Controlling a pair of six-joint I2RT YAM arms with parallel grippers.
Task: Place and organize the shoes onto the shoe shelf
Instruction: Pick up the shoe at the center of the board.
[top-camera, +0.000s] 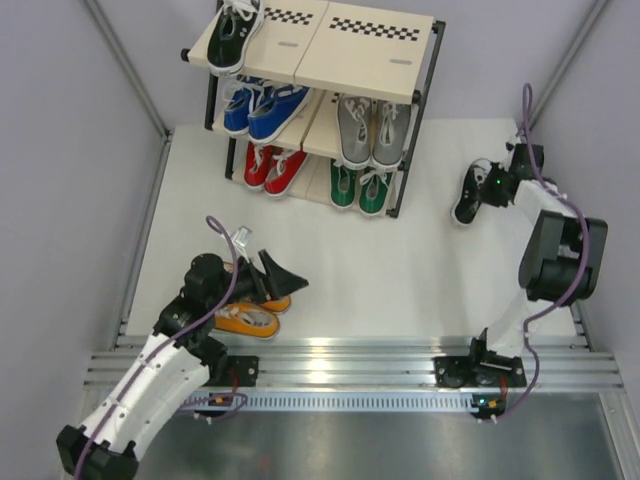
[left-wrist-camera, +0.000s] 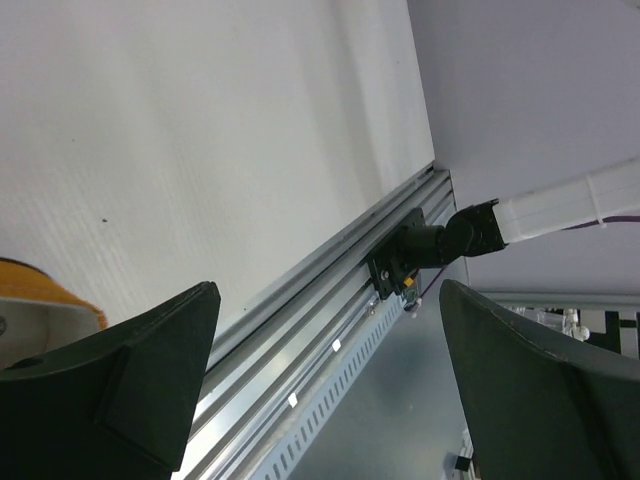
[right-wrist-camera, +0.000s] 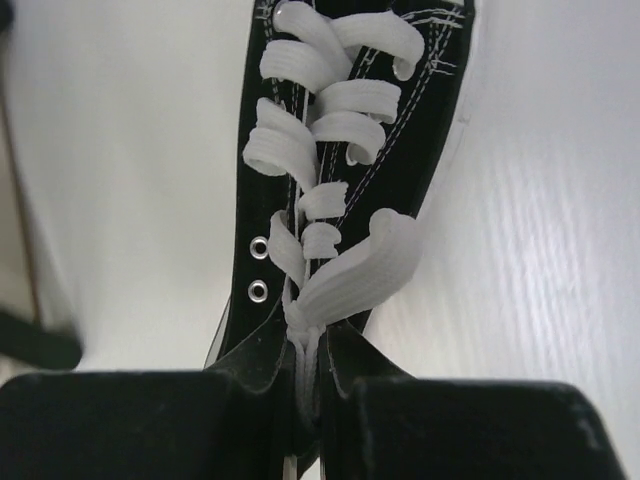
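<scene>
Right gripper is clamped down narrow on the loose black shoe. The jaws are almost together, pinching the tongue and lace knot at the throat, and the toe points away from the wrist. From above, that shoe sits on the table at about 2 o'clock, well apart from the shoe shelf at 12.

My read on doing this step well:
- It's a soft-fabric pinch, so the shoe will likely hang toe-down and swing. Lift slowly and check the sole clears the table before moving across.
- The target looks like the top tier, at 3 o'clock of the black mate. The lower tiers already hold pairs.
- Come in from above, land the sole flat with the toe matching the mate, then release.
- Risk: the lace slips out of the pinch. A regrip on the collar wall would be safer.

Left gripper is spread wide and holds nothing, hovering by the orange pair at 8 o'clock.
</scene>
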